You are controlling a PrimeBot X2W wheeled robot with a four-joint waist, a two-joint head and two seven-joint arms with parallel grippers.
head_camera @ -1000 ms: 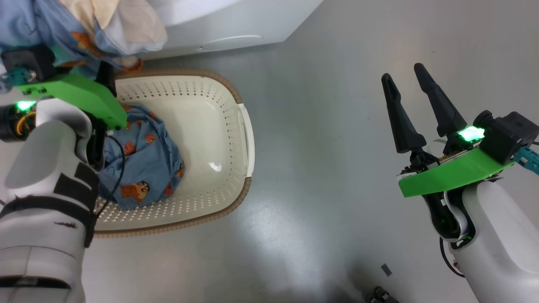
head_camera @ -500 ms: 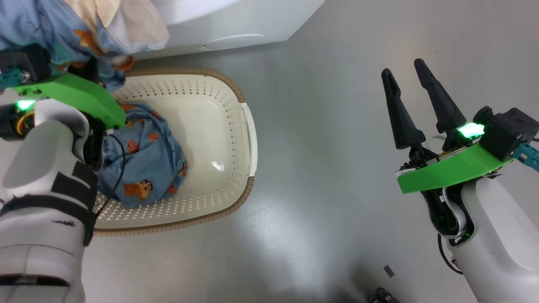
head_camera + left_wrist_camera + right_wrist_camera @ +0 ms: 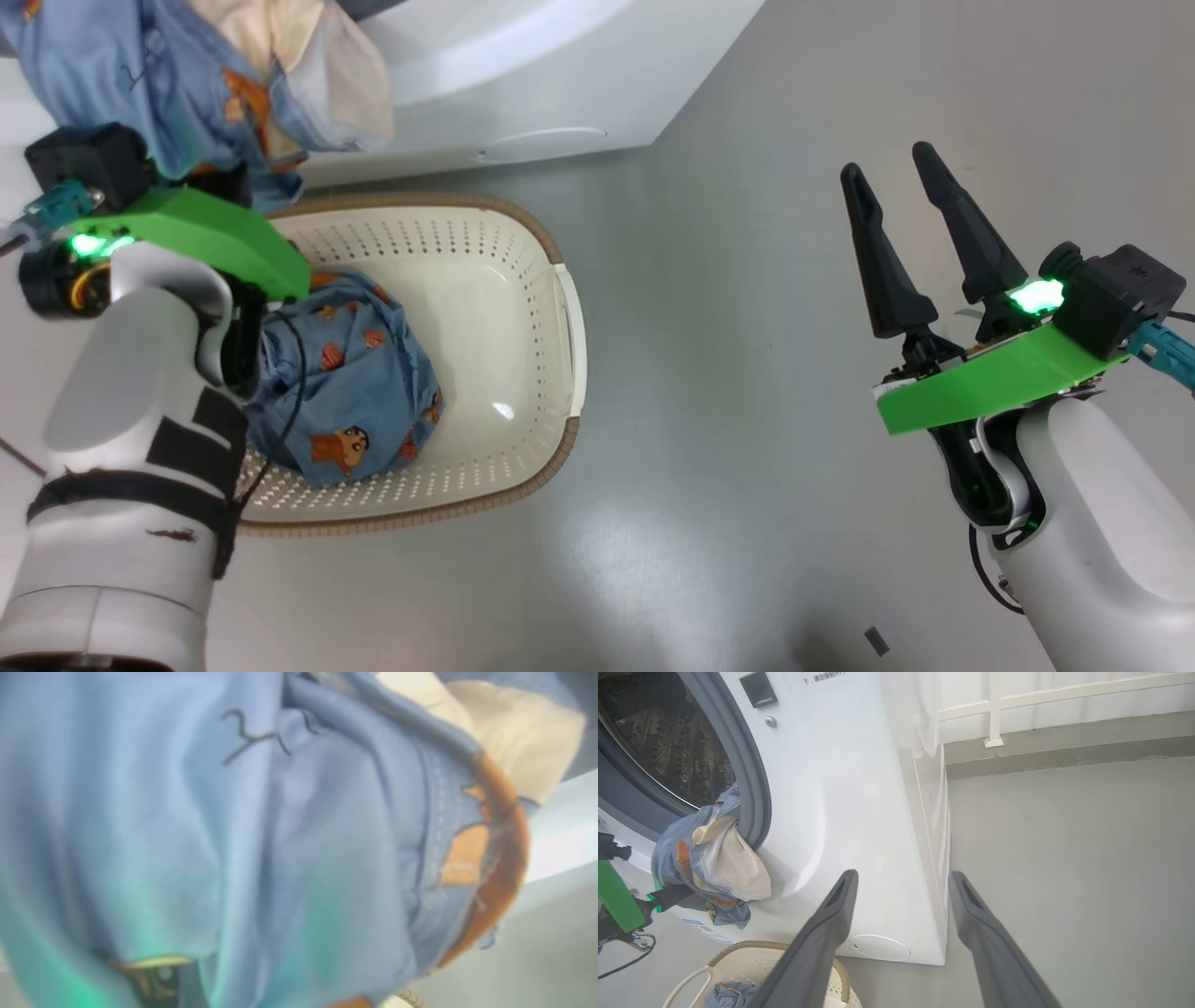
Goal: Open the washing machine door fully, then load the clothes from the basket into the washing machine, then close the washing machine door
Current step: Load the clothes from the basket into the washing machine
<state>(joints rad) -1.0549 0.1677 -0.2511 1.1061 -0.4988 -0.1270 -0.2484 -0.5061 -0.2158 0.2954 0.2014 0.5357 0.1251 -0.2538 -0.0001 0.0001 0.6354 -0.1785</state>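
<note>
The washing machine (image 3: 523,93) stands at the top, its drum mouth with the grey gasket (image 3: 747,788) open; its door is out of view. A bundle of blue and cream clothes (image 3: 187,84) hangs out of the mouth over the gasket (image 3: 710,858). My left gripper (image 3: 684,890) is shut on the bundle's lower blue fabric (image 3: 233,835). Below it sits the cream basket (image 3: 560,308) with a blue printed garment (image 3: 355,392) in its left half. My right gripper (image 3: 887,161) hangs open over the floor to the right, holding nothing (image 3: 902,875).
Grey floor (image 3: 728,420) spreads between the basket and my right arm. A white railing (image 3: 994,709) runs along the wall behind the machine. The round lower cap (image 3: 880,946) sits low on the machine's front.
My left gripper has shut on the blue fabric of the hanging bundle. The head camera has shifted, so the whole picture moved. The right gripper stays open in place.
</note>
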